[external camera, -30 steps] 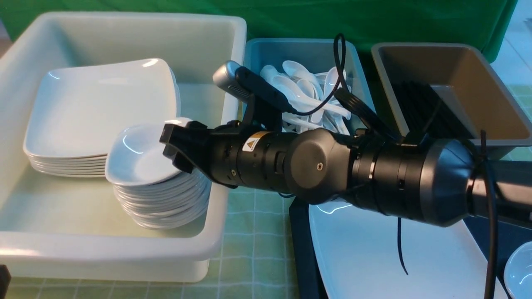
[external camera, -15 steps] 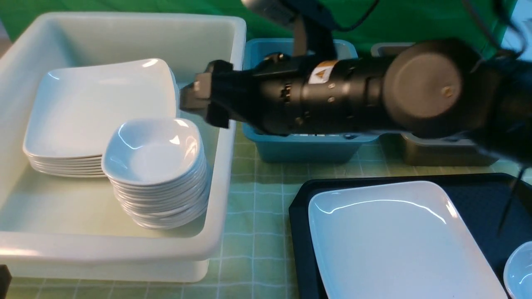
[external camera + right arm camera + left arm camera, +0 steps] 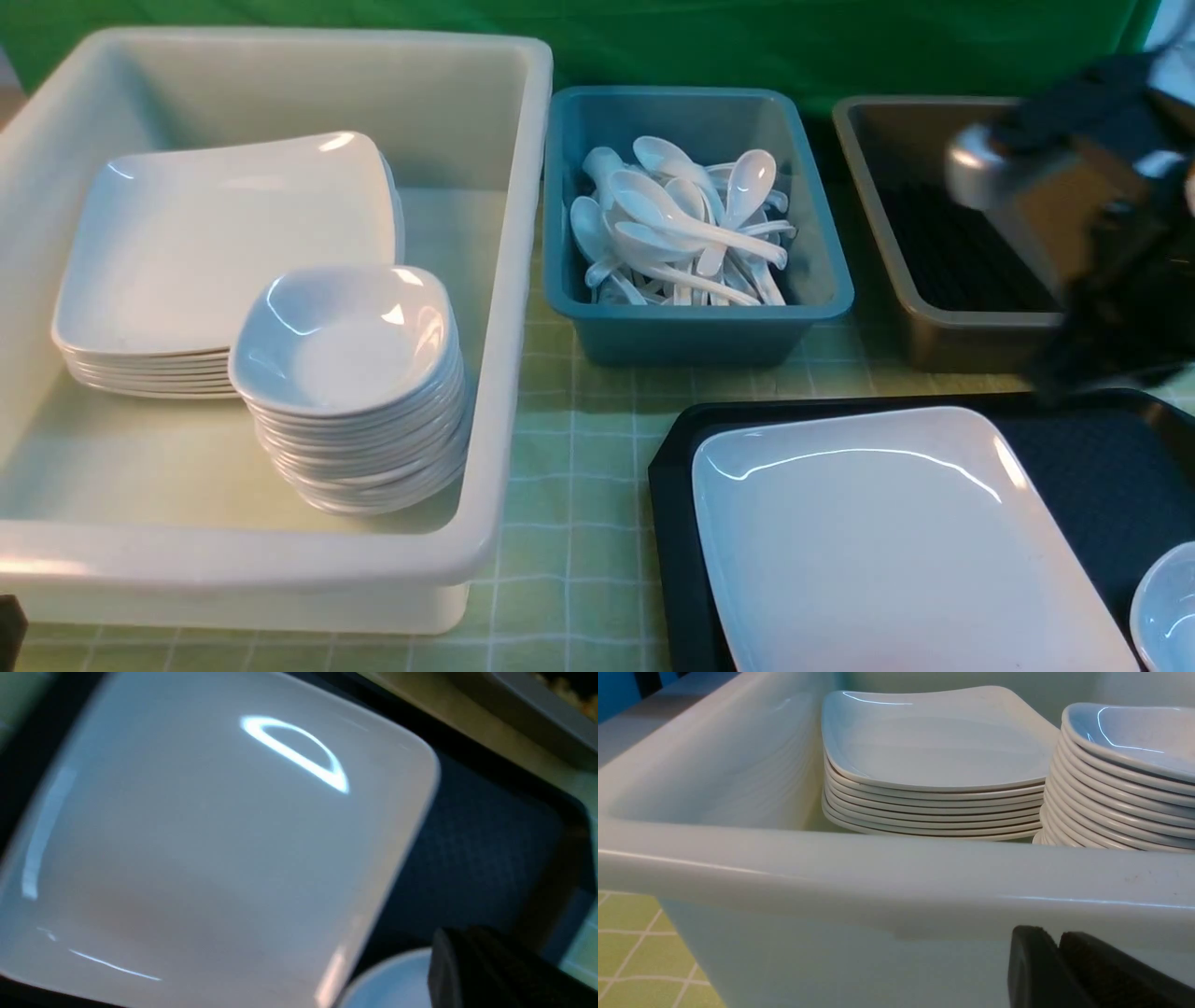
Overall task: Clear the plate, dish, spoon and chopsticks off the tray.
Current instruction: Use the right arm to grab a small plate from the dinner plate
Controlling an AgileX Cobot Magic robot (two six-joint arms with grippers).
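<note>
Everything here is sorted by kind, which explains the layout. The big white tub (image 3: 280, 560) on the counter holds a stack of square plates (image 3: 224, 243) with a stack of small bowls (image 3: 345, 336) just beside it. The teal bin (image 3: 700, 341) is heaped with white soup spoons (image 3: 672, 224), and the brown bin (image 3: 934, 327) has black sticks (image 3: 962, 252) laid along its floor.

The plate (image 3: 887, 532) lies flat on the black tray (image 3: 1092, 457), filling its left part. The small dish (image 3: 1165, 611) sits on the tray near the plate's right edge, cut off by the frame. On the part of the tray that shows I see no loose spoon or chopsticks, so to my eye the plate and dish are what remain.

The right arm (image 3: 1092, 233) is up at the right, in front of the brown bin and above the tray's far edge, smeared with blur. Its wrist camera looks down on the plate and the dish's rim. The right tool (image 3: 467, 961) is only a dark corner there; it is closed, and I see nothing in it.

The left tool (image 3: 1057, 952) sits low just outside the tub's near wall, below the rim and facing both stacks. Its jaws are together and empty.
</note>
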